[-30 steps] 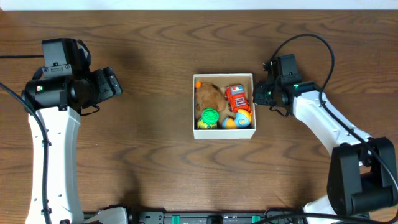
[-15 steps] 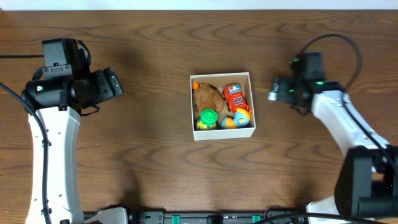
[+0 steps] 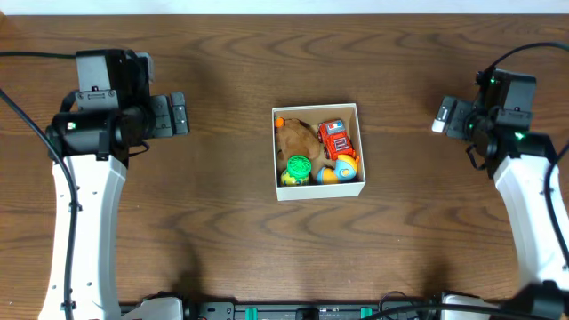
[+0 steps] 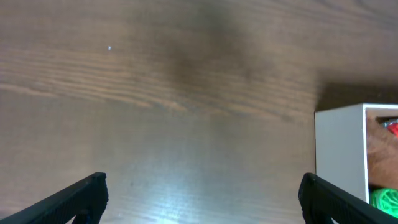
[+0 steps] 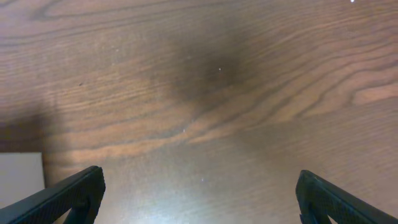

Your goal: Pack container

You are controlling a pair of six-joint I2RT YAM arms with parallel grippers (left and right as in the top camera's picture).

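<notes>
The container [image 3: 320, 189], a small white-walled box, stands at the table's middle. It holds a brown plush [image 3: 299, 137], a red truck [image 3: 335, 139], a green round toy [image 3: 299, 167] and a blue-and-yellow toy [image 3: 343, 168]. My left gripper [image 3: 179, 116] hovers well to its left, open and empty. In the left wrist view the box's white wall [image 4: 339, 152] shows at the right edge, beyond the open left gripper [image 4: 202, 194]. My right gripper [image 3: 444, 116] hangs far right of the box, open. The right wrist view has the open right gripper [image 5: 200, 190] over bare wood and a box corner [image 5: 22, 177].
Dark wood table [image 3: 222, 231] lies all around the box. Black cables [image 3: 27, 67] run off both arms near the side edges. A black bar [image 3: 293, 311] lies along the front edge.
My right arm pulled back to the right, away from the box, and its jaws opened wide. The left arm shifted slightly right and opened a little more. The box nudged slightly left.
</notes>
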